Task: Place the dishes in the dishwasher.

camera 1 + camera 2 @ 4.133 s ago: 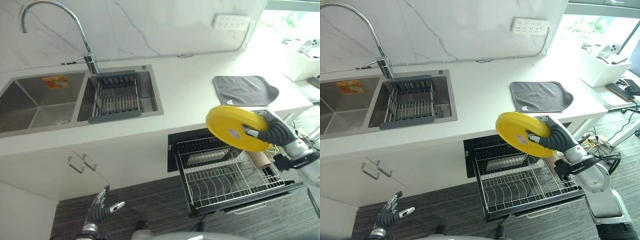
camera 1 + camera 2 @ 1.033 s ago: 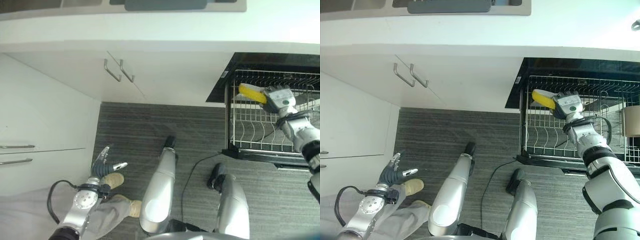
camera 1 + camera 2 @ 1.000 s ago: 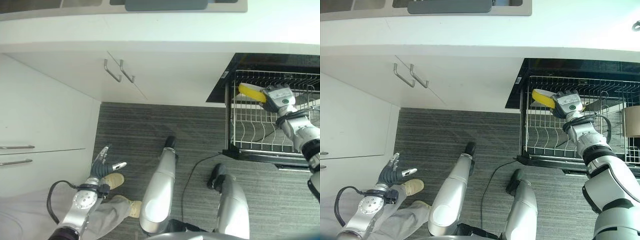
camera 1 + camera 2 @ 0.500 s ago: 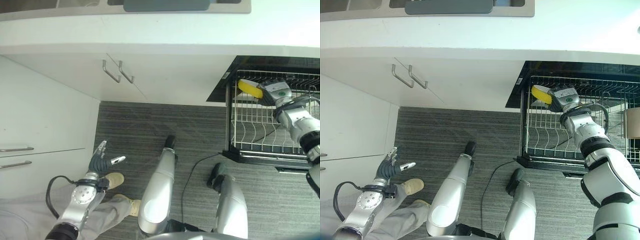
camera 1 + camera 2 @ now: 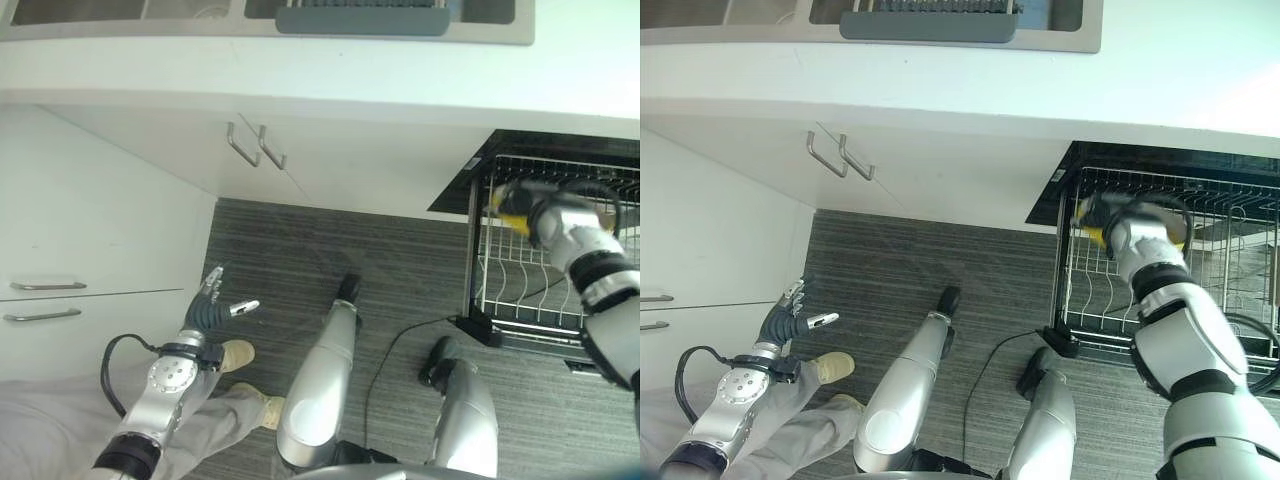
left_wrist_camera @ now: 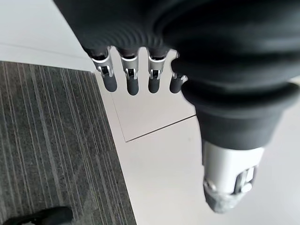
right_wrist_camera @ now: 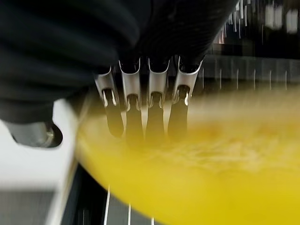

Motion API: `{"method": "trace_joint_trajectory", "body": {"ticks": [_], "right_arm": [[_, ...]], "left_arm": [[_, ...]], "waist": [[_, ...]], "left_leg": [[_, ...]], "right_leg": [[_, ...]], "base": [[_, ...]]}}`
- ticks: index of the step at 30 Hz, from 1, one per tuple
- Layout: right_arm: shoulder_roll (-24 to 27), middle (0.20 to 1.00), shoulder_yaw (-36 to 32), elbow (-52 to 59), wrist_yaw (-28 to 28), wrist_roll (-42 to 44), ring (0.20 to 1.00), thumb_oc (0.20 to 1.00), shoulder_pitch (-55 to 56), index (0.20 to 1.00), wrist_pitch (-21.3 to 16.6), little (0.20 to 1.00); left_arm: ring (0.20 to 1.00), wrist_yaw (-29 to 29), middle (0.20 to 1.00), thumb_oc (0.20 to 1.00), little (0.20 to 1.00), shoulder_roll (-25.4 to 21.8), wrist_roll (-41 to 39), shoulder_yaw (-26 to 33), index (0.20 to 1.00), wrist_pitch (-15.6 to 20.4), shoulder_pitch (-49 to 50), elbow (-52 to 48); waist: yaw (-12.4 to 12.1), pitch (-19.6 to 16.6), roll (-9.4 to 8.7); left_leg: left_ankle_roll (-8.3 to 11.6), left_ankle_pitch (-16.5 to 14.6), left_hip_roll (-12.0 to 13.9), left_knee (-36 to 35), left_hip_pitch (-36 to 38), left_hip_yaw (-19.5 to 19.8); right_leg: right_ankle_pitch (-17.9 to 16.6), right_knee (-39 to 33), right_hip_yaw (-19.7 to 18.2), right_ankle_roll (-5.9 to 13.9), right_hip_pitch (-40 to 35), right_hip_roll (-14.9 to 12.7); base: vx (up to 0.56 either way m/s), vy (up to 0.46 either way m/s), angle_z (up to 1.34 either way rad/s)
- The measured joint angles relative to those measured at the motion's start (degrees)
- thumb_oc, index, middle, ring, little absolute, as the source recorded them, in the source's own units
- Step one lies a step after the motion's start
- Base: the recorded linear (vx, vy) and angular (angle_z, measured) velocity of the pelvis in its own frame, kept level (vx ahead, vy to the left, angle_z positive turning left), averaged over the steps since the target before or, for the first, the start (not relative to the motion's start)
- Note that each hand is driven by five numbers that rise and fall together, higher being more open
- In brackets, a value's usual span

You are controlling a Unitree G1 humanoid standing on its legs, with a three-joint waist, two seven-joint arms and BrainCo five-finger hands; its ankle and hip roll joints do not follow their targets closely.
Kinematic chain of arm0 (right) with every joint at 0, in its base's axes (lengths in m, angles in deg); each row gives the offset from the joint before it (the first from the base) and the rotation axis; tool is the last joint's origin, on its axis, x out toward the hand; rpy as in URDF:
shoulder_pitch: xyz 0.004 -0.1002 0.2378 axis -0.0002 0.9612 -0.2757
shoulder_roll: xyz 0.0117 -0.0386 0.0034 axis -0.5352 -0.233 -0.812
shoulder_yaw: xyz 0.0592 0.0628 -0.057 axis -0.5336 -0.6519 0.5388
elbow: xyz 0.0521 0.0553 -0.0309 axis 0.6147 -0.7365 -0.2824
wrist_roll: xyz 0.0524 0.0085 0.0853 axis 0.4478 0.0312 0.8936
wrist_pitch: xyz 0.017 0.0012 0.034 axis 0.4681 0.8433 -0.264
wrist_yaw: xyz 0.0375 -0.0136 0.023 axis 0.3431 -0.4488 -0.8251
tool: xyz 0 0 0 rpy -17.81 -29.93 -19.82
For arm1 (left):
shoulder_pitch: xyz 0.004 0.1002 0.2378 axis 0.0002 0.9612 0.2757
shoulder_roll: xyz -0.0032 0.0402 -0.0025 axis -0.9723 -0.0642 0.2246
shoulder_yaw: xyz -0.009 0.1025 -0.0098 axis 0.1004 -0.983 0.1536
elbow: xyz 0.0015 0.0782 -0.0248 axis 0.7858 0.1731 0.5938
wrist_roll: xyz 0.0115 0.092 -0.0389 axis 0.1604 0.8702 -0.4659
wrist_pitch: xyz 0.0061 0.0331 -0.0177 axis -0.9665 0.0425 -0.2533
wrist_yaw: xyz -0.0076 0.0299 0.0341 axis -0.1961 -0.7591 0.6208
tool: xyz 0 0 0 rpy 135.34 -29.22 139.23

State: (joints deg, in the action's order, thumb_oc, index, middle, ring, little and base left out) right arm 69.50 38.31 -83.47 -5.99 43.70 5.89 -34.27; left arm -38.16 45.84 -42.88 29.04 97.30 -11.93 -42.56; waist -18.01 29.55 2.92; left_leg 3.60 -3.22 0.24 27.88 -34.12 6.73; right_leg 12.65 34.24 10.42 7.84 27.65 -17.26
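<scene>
The yellow plate [image 5: 507, 204] is held at the left end of the pulled-out wire dishwasher rack [image 5: 530, 292], just above its tines. My right hand [image 5: 556, 216] is opening on it. In the right wrist view its fingers [image 7: 135, 117] lie across the plate [image 7: 211, 159], with the thumb at the rim. My left hand [image 5: 208, 318] hangs low over the dark floor on the far left, open and holding nothing; its straight fingers [image 6: 132, 80] show in the left wrist view.
A white counter [image 5: 300, 75] runs across the top, with a sink and its grey drain rack [image 5: 360, 18]. Cabinet doors with metal handles [image 5: 255, 146] and drawers [image 5: 40, 300] stand to the left. A person's beige shoe [image 5: 236, 354] and grey trouser leg lie near my left hand.
The camera has shifted, so the whole picture has moved. The right hand has brought the plate from above the counter down into the rack, and lately lower and nearer the rack's left side.
</scene>
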Motion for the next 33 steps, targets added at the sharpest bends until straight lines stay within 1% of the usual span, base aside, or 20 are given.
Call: {"method": "trace_joint_trajectory", "body": {"ticks": [3, 5, 8, 12, 14, 16, 17, 18, 19, 20, 22, 23, 24, 25, 26, 28, 29, 31, 32, 33], "right_arm": [[-1.11, 1.0, -1.18, -0.31, -1.04, 2.15, 1.0, 1.0, 2.33, 1.0, -0.29, 1.0], [-1.08, 1.0, -3.2, -0.35, -0.28, 3.29, 1.0, 1.0, 2.74, 1.0, -0.22, 1.0], [-1.08, 1.0, -3.42, -0.35, 0.78, 5.46, 1.0, 1.0, 2.94, 1.0, 0.15, 1.0], [-1.09, 1.0, -8.55, -0.32, 3.68, 13.18, 1.0, 1.0, 5.69, 1.0, 0.84, 1.0], [-1.07, 1.0, -11.37, -0.15, 5.96, 19.42, 1.0, 1.0, 6.81, 1.0, 2.06, 1.0], [-0.68, 1.0, -15.85, 2.14, 8.32, 26.37, 1.0, 1.0, 8.93, 1.0, 1.99, 1.0], [-0.27, 1.0, -19.1, 4.48, 10.26, 30.81, 1.0, 1.0, 10.54, 1.0, 1.82, 1.0], [0.68, 1.0, -21.52, 6.5, 12.74, 36.46, 1.0, 1.0, 12.47, 1.0, 1.53, 1.0], [0.97, 1.0, -21.91, 7.18, 13.33, 39.16, 1.0, 1.0, 13.43, 1.0, 1.45, 1.0], [1.1, 1.0, -23.89, 10.23, 13.61, 42.76, 1.0, 1.0, 15.23, 1.0, 0.25, 1.0], [0.61, 1.0, -28.04, 22.34, 16.15, 49.26, 1.0, 1.0, 22.46, 1.0, -0.61, 1.0], [0.64, 1.0, -28.14, 25.66, 18.28, 52.87, 1.0, 1.0, 24.3, 1.0, -0.98, 1.0], [0.07, 1.0, -30.26, 32.09, 20.12, 54.73, 1.0, 1.0, 27.33, 1.0, 0.34, 1.0], [-0.87, 1.0, -32.23, 39.2, 21.1, 55.81, 1.0, 1.0, 31.05, 1.0, -0.09, 1.0], [-2.26, 1.0, -33.36, 42.8, 22.1, 57.01, 1.0, 1.0, 33.07, 1.0, -0.52, 1.0], [-4.48, 1.0, -35.3, 47.42, 23.43, 57.97, 1.0, 1.0, 35.54, 1.0, -0.45, 1.0], [-7.18, 1.0, -37.67, 56.93, 24.46, 58.67, 1.0, 1.0, 39.11, 1.0, 0.69, 1.0], [-9.0, 1.0, -38.15, 65.03, 24.53, 59.97, 1.0, 1.0, 41.12, 1.0, 0.68, 1.0], [-11.38, 1.0, -39.77, 69.82, 24.03, 61.31, 1.0, 1.0, 42.57, 1.0, -0.34, 1.0], [-11.56, 1.0, -40.08, 71.4, 23.69, 61.73, 1.0, 1.0, 42.97, 1.0, -0.45, 1.0]], "left_arm": [[1.0, 0.04, 1.0, 1.0, 1.0, 0.19, 0.0, -0.05, 1.0, -0.44, -0.54, 0.19], [1.0, 0.01, 1.0, 1.0, 1.0, 0.63, 0.0, -0.32, 1.0, -0.44, -1.15, 0.35], [1.0, -0.01, 1.0, 1.0, 1.0, 0.77, 0.0, -0.45, 1.0, -0.44, -1.66, 0.5], [1.0, -0.67, 1.0, 1.0, 1.0, 1.03, 0.0, -0.44, 1.0, -0.6, -2.08, 0.39], [1.0, -1.23, 1.0, 1.0, 1.0, 1.14, 0.0, -0.45, 1.0, -0.7, -2.05, 0.45], [1.0, -1.42, 1.0, 1.0, 1.0, 1.18, -0.04, -0.4, 1.0, -0.96, -2.01, 0.28], [1.0, -1.86, 1.0, 1.0, 1.0, 1.16, -0.19, -0.25, 1.0, -1.03, -1.72, 0.13], [1.0, -2.41, 1.0, 1.0, 1.0, 1.25, -0.23, -0.26, 1.0, -1.09, -1.29, 0.09], [1.0, -2.68, 1.0, 1.0, 1.0, 1.22, -0.23, -0.22, 1.0, -1.12, -0.93, 0.08], [1.0, -2.99, 1.0, 1.0, 1.0, 1.2, -0.24, -0.12, 1.0, -1.13, -0.83, -0.12], [1.0, -3.75, 1.0, 1.0, 1.0, 1.4, -0.25, 1.13, 1.0, -1.49, 0.77, -0.79], [1.0, -4.24, 1.0, 1.0, 1.0, 1.95, -0.25, 2.21, 1.0, -2.09, 1.61, -0.79], [1.0, -5.07, 1.0, 1.0, 1.0, 2.75, -0.27, 2.9, 1.0, -2.3, 2.41, -1.69], [1.0, -5.65, 1.0, 1.0, 1.0, 3.51, -0.26, 3.68, 1.0, -2.3, 3.28, -2.39], [1.0, -6.06, 1.0, 1.0, 1.0, 4.24, -0.26, 4.23, 1.0, -2.48, 3.53, -2.03], [1.0, -6.89, 1.0, 1.0, 1.0, 5.22, -0.24, 4.53, 1.0, -2.48, 3.78, -1.99], [1.0, -7.8, 1.0, 1.0, 1.0, 7.34, -0.21, 5.85, 1.0, -2.54, 4.51, -2.09], [1.0, -8.21, 1.0, 1.0, 1.0, 8.98, -0.12, 6.51, 1.0, -2.62, 4.77, -1.68], [1.0, -8.48, 1.0, 1.0, 1.0, 10.85, 0.04, 6.5, 1.0, -2.57, 5.22, -0.72], [1.0, -8.82, 1.0, 1.0, 1.0, 11.61, 0.06, 6.49, 1.0, -2.56, 5.67, -0.42]], "waist": [[0.55, 0.0, 0.16], [0.37, 0.0, 0.46], [0.44, 0.06, 0.63], [0.64, 0.07, 0.64], [0.95, 0.08, 0.66], [1.48, 0.14, 0.51], [2.03, 0.28, 0.28], [3.23, 0.55, -0.21], [3.98, 0.78, -0.67], [4.32, 1.06, -1.25], [5.56, 1.31, -2.73], [7.0, 1.42, -3.7], [8.09, 1.43, -3.85], [8.74, 1.45, -4.05], [9.69, 1.39, -4.33], [10.32, 1.38, -4.77], [11.67, 1.41, -4.98], [13.25, 1.4, -5.4], [13.27, 1.23, -5.85], [13.72, 1.1, -6.26]], "left_leg": [[-0.19, 0.28, -0.25, 0.2, -0.32, -0.96], [-0.15, 0.3, -0.11, 0.24, -0.45, -0.9], [-0.15, 0.3, 0.0, 0.36, -0.45, -0.91], [-0.3, 0.17, 0.07, 0.69, -0.26, -0.91], [-0.44, 0.0, 0.22, 1.27, -0.13, -0.92], [-0.67, -0.17, 0.47, 1.4, -0.05, -0.93], [-1.05, -0.41, 0.73, 1.41, 0.0, -0.96], [-1.01, -0.54, 1.07, 1.31, 0.15, -1.04], [-0.94, -0.68, 1.7, 1.4, 0.22, -1.17], [-0.93, -0.69, 1.84, 1.47, 0.31, -1.26], [-0.62, -0.89, 2.84, 2.24, 0.34, -1.48], [-0.66, -1.1, 3.2, 2.08, 0.97, -2.4], [-0.86, -1.54, 3.58, 2.07, 1.45, -2.75], [-0.91, -1.85, 3.84, 1.84, 1.78, -2.91], [-0.91, -1.86, 4.18, 1.44, 2.54, -3.23], [-0.91, -1.85, 4.58, 0.75, 3.76, -4.1], [-0.9, -1.84, 4.79, 0.09, 4.66, -4.24], [-0.84, -1.88, 5.3, -0.48, 5.52, -4.6], [-0.8, -1.84, 5.77, -2.03, 7.85, -5.66], [-0.74, -1.89, 5.86, -2.82, 9.04, -6.03]], "right_leg": [[0.0, -0.05, -0.64, 0.03, 0.55, -0.31], [0.01, 0.0, -0.38, 0.03, 0.55, -0.19], [0.01, 0.0, -0.37, 0.02, 0.56, -0.15], [0.0, -0.09, -0.37, 0.01, 0.31, -0.15], [-0.07, -0.13, -0.4, -0.03, -0.32, 0.05], [-0.24, -0.41, -0.45, -0.29, -0.31, 0.34], [-0.58, -0.94, -0.53, -0.46, -0.44, 0.8], [-1.17, -1.79, -0.55, -0.13, -1.28, 1.41], [-1.49, -2.25, -0.64, -0.42, -1.4, 1.9], [-1.61, -2.41, -0.72, -0.47, -1.44, 2.19], [-2.23, -3.39, -1.11, -0.63, -1.69, 3.43], [-2.51, -3.64, -2.17, -0.49, -1.86, 3.7], [-2.74, -4.28, -2.37, -0.56, -2.52, 4.05], [-2.99, -4.83, -2.57, -0.7, -2.83, 4.3], [-3.37, -5.8, -3.02, -0.9, -3.52, 4.81], [-3.87, -6.73, -3.61, -0.88, -4.22, 5.09], [-4.27, -7.93, -3.72, -0.89, -5.28, 5.42], [-4.86, -9.3, -3.85, -0.81, -6.27, 5.89], [-5.62, -11.45, -4.38, -0.69, -8.3, 6.28], [-5.78, -12.55, -4.74, -0.61, -9.43, 6.44]], "base": [[-0.01, 0.032, -0.08], [0.0, 0.0, 0.0], [0.0, 0.0, 0.0], [0.0, 0.0, 0.0], [0.01, 0.012, -0.02], [0.03, 0.016, -0.06], [0.03, -0.002, -0.14], [0.03, -0.005, -0.2], [0.03, 0.009, -0.19], [0.01, 0.031, -0.16], [0.01, 0.053, -0.28], [0.02, 0.071, -0.35], [0.01, 0.081, -0.29], [0.01, 0.051, -0.19], [0.01, 0.06, -0.25], [0.02, 0.066, -0.23], [0.03, 0.066, -0.14], [0.04, 0.067, -0.18], [0.05, 0.072, -0.25], [0.06, 0.076, -0.25]]}}
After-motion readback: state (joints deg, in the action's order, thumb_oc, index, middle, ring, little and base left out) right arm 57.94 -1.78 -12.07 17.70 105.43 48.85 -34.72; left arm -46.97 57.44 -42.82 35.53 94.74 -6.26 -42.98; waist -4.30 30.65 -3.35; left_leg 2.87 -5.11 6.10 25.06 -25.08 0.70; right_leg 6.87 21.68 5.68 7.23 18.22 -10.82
